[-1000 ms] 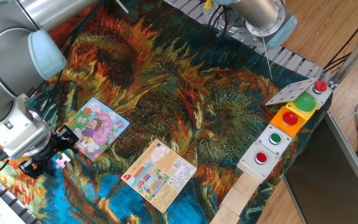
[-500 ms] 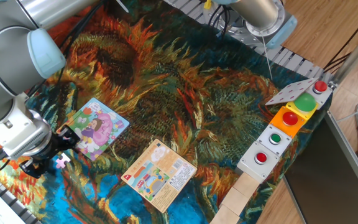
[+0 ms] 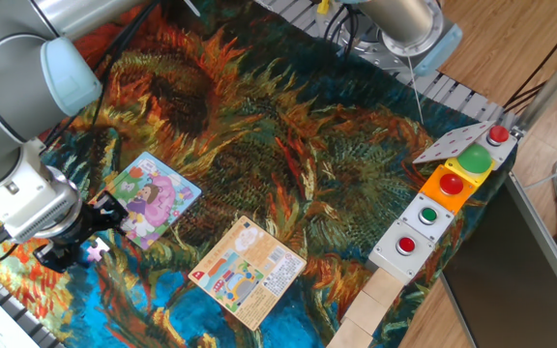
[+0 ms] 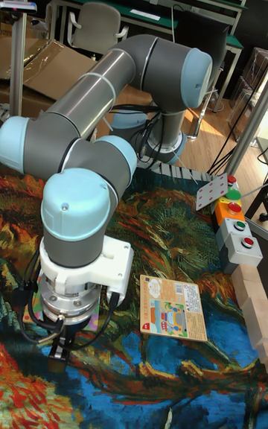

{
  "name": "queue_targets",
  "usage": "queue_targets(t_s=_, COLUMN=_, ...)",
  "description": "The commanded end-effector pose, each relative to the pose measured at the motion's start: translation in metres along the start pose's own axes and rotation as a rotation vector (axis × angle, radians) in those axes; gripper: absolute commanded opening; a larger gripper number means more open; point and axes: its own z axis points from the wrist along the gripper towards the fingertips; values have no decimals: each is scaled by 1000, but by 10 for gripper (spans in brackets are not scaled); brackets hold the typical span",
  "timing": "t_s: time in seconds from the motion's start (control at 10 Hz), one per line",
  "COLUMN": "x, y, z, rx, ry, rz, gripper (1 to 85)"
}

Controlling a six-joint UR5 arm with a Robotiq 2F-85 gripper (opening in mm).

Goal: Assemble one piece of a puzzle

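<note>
The puzzle (image 3: 149,197) is a square cartoon board lying flat on the left of the painted cloth. Just off its near-left corner lies the small pink-lilac piece (image 3: 98,249), flat on the cloth. My gripper (image 3: 79,236) hangs low right beside the piece, its dark fingers (image 3: 105,209) reaching down next to the board's corner. From this angle the gap between the fingers shows. In the tall fixed view the gripper (image 4: 62,345) points straight down at the cloth. The arm hides the piece there, and only a sliver of the puzzle (image 4: 28,318) shows.
An orange-peach printed card (image 3: 249,270) lies right of the board, and it also shows in the tall fixed view as the card (image 4: 173,308). A row of button boxes (image 3: 440,200) and wooden blocks (image 3: 367,309) line the right edge. The arm's base (image 3: 406,24) stands at the back.
The arm's wrist and gripper have shifted slightly up and to the right. The piece, the board and the card have stayed where they were.
</note>
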Motion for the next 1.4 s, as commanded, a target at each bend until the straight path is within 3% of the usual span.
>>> queue_targets(t_s=0.0, x=0, y=7, z=-3, rx=3, ry=-10, rz=13, gripper=710)
queue_targets(t_s=0.3, x=4, y=3, z=-3, rx=21, ry=5, rz=70, gripper=707)
queue_targets(t_s=0.4, x=12, y=-4, z=-3, rx=47, ry=34, rz=65, gripper=697)
queue_targets(t_s=0.5, x=6, y=-3, z=-3, rx=42, ry=12, rz=77, gripper=687)
queue_targets(t_s=0.9, x=0, y=2, z=-3, rx=23, ry=-11, rz=95, gripper=687)
queue_targets(t_s=1.0, x=3, y=-1, z=-3, rx=36, ry=1, rz=92, gripper=677)
queue_targets(t_s=1.3, x=10, y=6, z=-5, rx=5, ry=24, rz=88, gripper=623)
